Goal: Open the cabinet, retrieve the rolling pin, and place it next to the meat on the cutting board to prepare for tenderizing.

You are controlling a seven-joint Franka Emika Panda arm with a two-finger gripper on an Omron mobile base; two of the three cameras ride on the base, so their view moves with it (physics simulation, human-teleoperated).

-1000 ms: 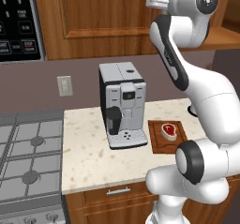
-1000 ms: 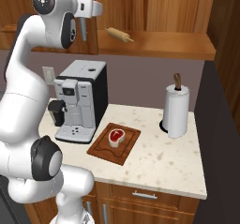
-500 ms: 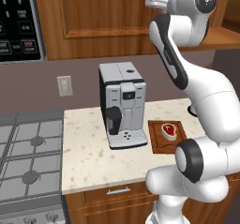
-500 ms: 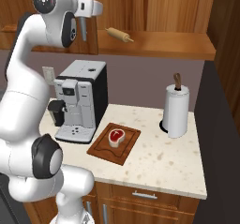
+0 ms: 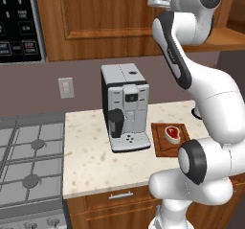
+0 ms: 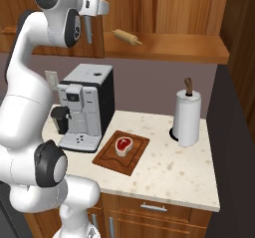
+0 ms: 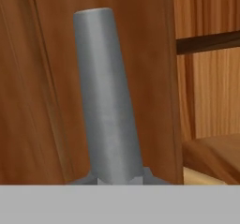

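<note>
Reddish-brown wood: cabinet (image 6: pixel 164 3), wall-mounted, upper run. Right bay stands open in the right base view, plain shelf exposed; door w/ long silver bar handle (image 7: pixel 108 101) still shut at about 10 o'clock of the frame.

Item 1, rolling pin (image 6: pixel 126 37): light tan, slim, lying on the open shelf, angled, thin handle tip pointing to 4 o'clock. At 12 o'clock from the cutting board, well above it.

Item 2, cutting board (image 6: pixel 105 160): dark reddish-brown, rectangular, flat on the speckled countertop (image 6: pixel 169 177), just beside the coffee machine at its 3 o'clock (right base view).

Item 3, meat (image 6: pixel 122 145): small red-pink steak, white fat rim, resting near the board's centre. Also seen in the left base view (image 5: pixel 173 132).

Item 4, gripper (image 6: pixel 87 25): up at the cabinet door, claw closed tight at the bar handle (fingertips themselves hidden behind the hand, so the exact contact can't be made out). Hand view has the handle running up from 6 o'clock to 12, wood door panel behind it.

Misc.:
- coffee machine (image 5: pixel 125 106), silver/black, countertop, 9 o'clock of board.
- paper towel roll (image 6: pixel 187 116), upright on holder, 3 o'clock of board, well apart.
- stove (image 5: pixel 26 156), gas burners, 9 o'clock of left base view.
- microwave (image 5: pixel 19 24), black, 10 o'clock, same view.
- wall outlet (image 5: pixel 66 87), beside coffee machine.
</note>
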